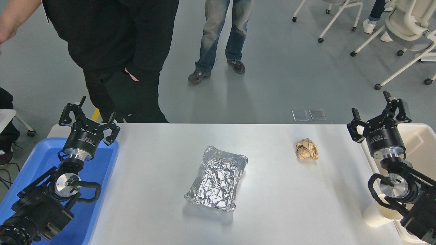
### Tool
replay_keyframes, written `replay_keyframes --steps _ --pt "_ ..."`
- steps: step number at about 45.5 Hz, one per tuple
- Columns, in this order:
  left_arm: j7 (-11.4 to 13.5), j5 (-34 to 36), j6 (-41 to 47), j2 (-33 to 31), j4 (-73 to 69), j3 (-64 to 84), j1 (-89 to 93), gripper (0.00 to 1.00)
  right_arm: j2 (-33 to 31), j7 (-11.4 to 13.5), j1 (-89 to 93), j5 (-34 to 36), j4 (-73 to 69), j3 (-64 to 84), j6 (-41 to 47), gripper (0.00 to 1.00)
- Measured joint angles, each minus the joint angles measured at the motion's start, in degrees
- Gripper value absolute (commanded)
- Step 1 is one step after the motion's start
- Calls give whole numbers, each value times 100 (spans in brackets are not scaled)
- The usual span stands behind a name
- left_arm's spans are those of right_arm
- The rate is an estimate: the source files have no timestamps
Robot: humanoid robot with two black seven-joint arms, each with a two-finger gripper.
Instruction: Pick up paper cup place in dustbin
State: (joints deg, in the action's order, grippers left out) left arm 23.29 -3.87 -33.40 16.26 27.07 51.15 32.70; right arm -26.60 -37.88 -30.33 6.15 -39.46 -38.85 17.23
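Observation:
The off-white paper cup [376,217] stands at the table's near right, mostly hidden under my right arm. The cream dustbin [420,137] sits off the table's right edge, partly behind that arm. My right gripper [377,113] hangs open and empty above the table's far right corner, well beyond the cup. My left gripper [89,116] is parked open over the far end of the blue tray at the left.
A crinkled foil tray [218,178] lies at the table's middle. A crumpled brown paper ball [307,149] rests toward the far right. A blue tray [35,161] sits at the left edge. A person in black [112,51] stands at the far left side, another in jeans [223,34] farther back.

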Motion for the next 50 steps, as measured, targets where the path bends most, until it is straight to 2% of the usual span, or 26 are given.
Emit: replay_keyframes --steps 38,45,50 --pt "0 0 0 0 1 0 0 99 -44 22 -111 0 -17 44 0 100" --pt "0 0 0 0 1 0 0 99 -313 92 -341 -17 -18 399 -28 100" --pt "0 0 0 0 1 0 0 99 -647 259 -809 0 -17 1265 -48 100"
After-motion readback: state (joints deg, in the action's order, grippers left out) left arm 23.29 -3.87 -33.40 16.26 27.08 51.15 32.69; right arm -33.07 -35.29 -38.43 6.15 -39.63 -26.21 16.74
